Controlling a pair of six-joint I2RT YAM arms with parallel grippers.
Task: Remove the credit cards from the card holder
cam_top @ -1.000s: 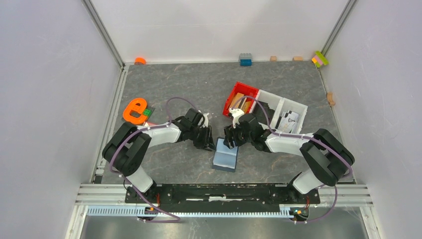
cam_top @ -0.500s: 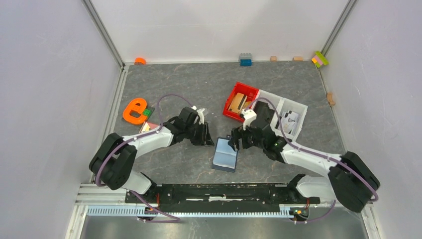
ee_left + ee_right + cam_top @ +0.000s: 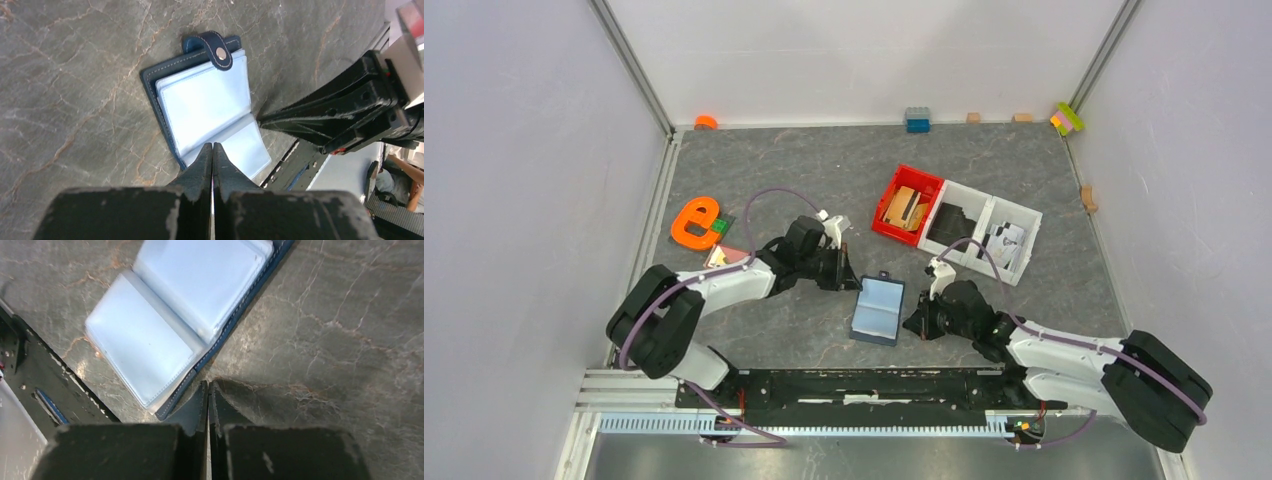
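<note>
**Table seen from above, with both wrist views.** The card holder (image 3: 879, 308) lies opened flat close to the near edge of the table (image 3: 824, 180), about midway along it and between the two grippers. Its navy cover faces down and its pale blue translucent sleeves face up. The snap tab (image 3: 216, 46) points toward the far edge.

The left gripper (image 3: 844, 274) sits just beside the holder's far left corner, its fingers pressed together on nothing. The right gripper (image 3: 912, 326) sits low just beside the holder's right edge, likewise pinched closed and empty. In the left wrist view the closed fingertips (image 3: 212, 148) (image 3: 207, 386) end over the pale blue sleeves, in the right one by the navy border.

What looks like a credit card (image 3: 722, 256), pinkish-tan, shows partly hidden by the left forearm near the left edge. The only legible character is an orange piece (image 3: 694, 222) shaped as a lowercase "e".

A red tray (image 3: 886, 205) holding tan blocks adjoins a white two-compartment tray (image 3: 1009, 208) right of centre. A blue brick (image 3: 917, 120) stands at the far edge and a multicoloured brick (image 3: 1068, 118) at the far right corner.
</note>
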